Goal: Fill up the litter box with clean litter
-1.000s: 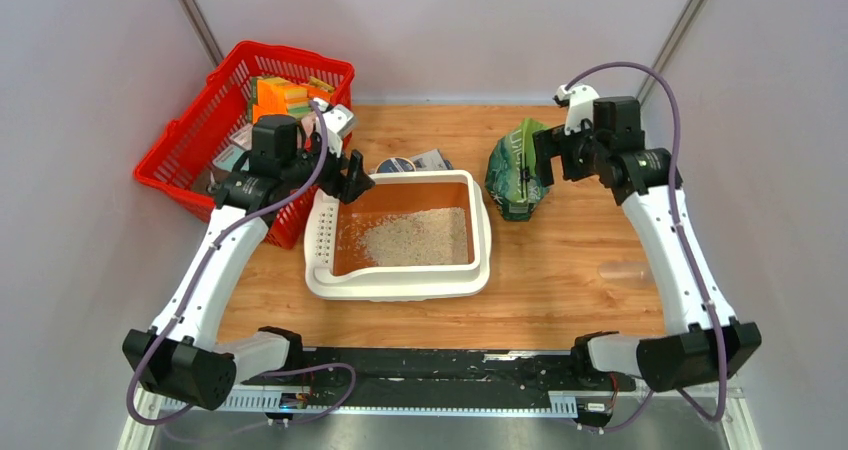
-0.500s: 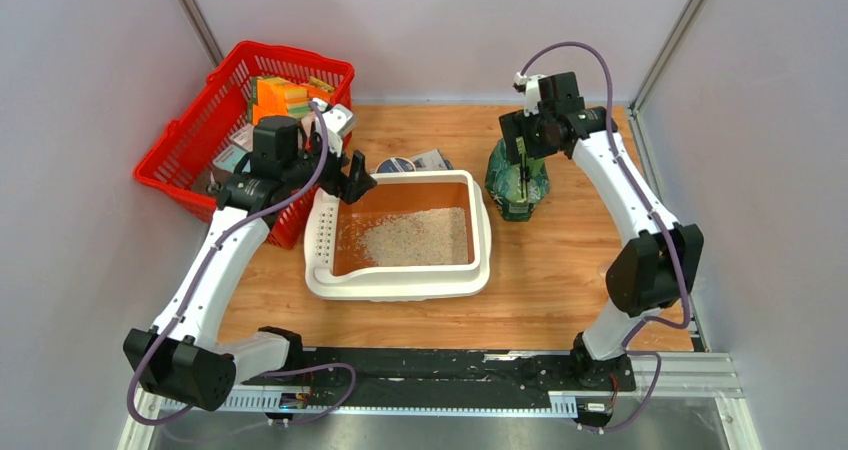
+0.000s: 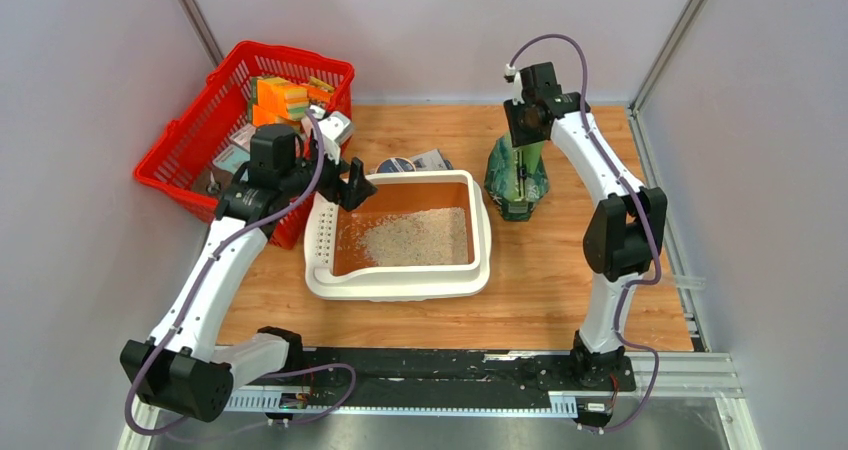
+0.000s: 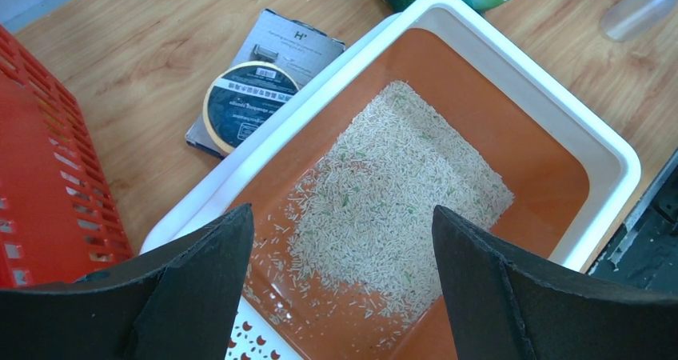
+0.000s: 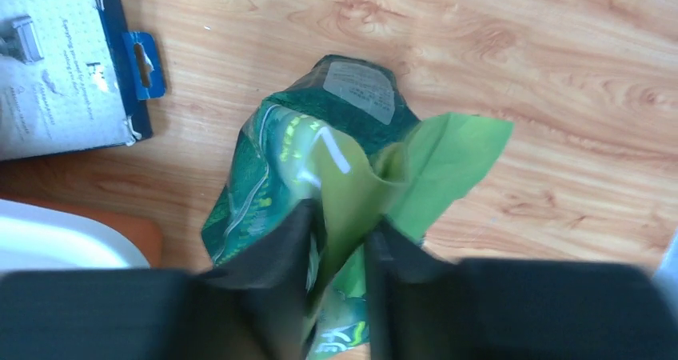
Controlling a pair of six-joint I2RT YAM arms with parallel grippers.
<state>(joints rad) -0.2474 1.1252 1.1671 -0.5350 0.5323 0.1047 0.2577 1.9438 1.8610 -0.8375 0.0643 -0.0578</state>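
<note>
The litter box (image 3: 400,288) is a cream-white tray with an orange floor, in the middle of the wooden table. A patch of clean litter (image 3: 415,238) lies on that floor and covers only part of it. My left gripper (image 3: 345,185) hovers over the box's far left corner, open. In the left wrist view its fingers (image 4: 340,210) frame the litter (image 4: 392,192) inside the white rim (image 4: 512,56), holding nothing. To the right of the box stands a dark green bag (image 3: 515,185). My right gripper (image 5: 342,216) comes down from above, pinching the bag's (image 5: 264,176) light green top flap between both fingers.
A red plastic basket (image 3: 240,120) full of goods sits at the far left, close to my left arm. A tape roll (image 4: 244,104) on a dark card lies behind the box. A blue-edged carded package (image 5: 64,64) lies left of the bag. A clear plastic piece (image 4: 640,8) lies right of the box.
My right arm has swung in from the right to above the green bag, and its jaws have narrowed round the bag's top flap. My left gripper has opened slightly wider.
</note>
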